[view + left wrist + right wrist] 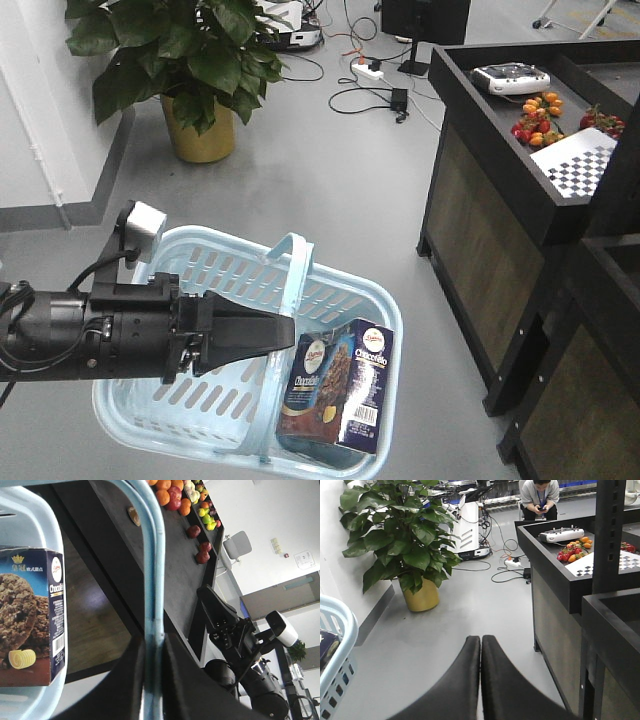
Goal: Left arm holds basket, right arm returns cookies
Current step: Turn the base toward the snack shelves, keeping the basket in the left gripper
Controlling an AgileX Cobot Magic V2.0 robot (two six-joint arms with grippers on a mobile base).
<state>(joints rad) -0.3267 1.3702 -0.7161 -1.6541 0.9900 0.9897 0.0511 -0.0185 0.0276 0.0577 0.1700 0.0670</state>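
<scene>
Grey floor (330, 180) | left hand (282, 332) clamps light blue plastic basket (230, 270) | right hand (480, 642) closed, empty | I fear off-centre navy cardboard carton (340, 385) tipping it

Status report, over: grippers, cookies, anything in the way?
Left gripper shut on basket handle. Right gripper shut, empty, away from basket. Cookies standing in basket corner, not yet picked. Nothing on top of them.

Front camera looked down steeply on the basket (240, 268). Left wrist camera sat tight against its handle (152, 580), facing the table (172, 550). Right wrist camera looked nearly level across the room, sharing the plant (405, 535) with the front view.
</scene>
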